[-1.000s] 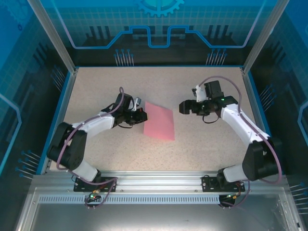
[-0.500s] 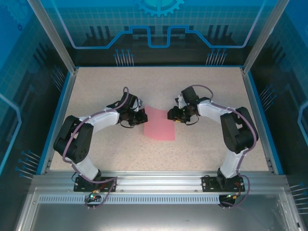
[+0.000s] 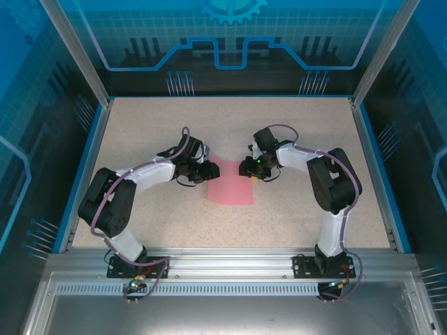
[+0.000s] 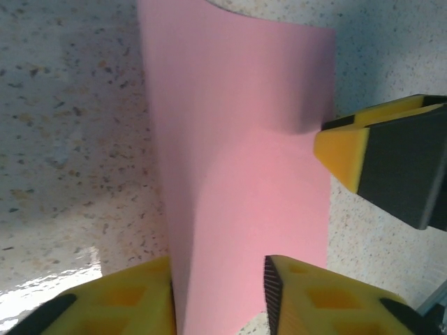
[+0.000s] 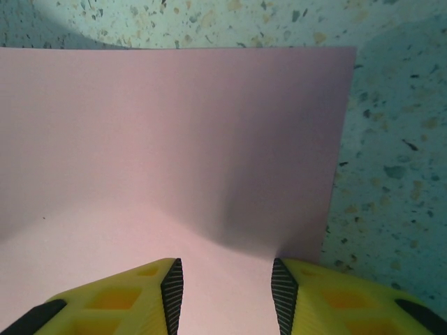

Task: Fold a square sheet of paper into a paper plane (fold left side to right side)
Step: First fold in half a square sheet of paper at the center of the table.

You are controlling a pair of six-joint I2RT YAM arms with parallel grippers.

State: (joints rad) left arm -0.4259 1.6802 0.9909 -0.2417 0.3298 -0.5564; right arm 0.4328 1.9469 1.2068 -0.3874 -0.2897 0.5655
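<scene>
At the middle of the table point(image 3: 140, 216) the square sheet of paper point(image 3: 232, 188) lies bowed, and further back the left gripper point(image 3: 208, 171) and right gripper point(image 3: 244, 167), both part-open and seemingly gripping nothing, straddle its opposite edges, where inward pushing could crumple it.

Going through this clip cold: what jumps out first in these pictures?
The pink-red square sheet of paper at the middle of the speckled table draws the eye first. The left end effector and right end effector flank its far end from opposite sides, fingers apart. In the left wrist view the sheet looks bowed up rather than flat.
</scene>
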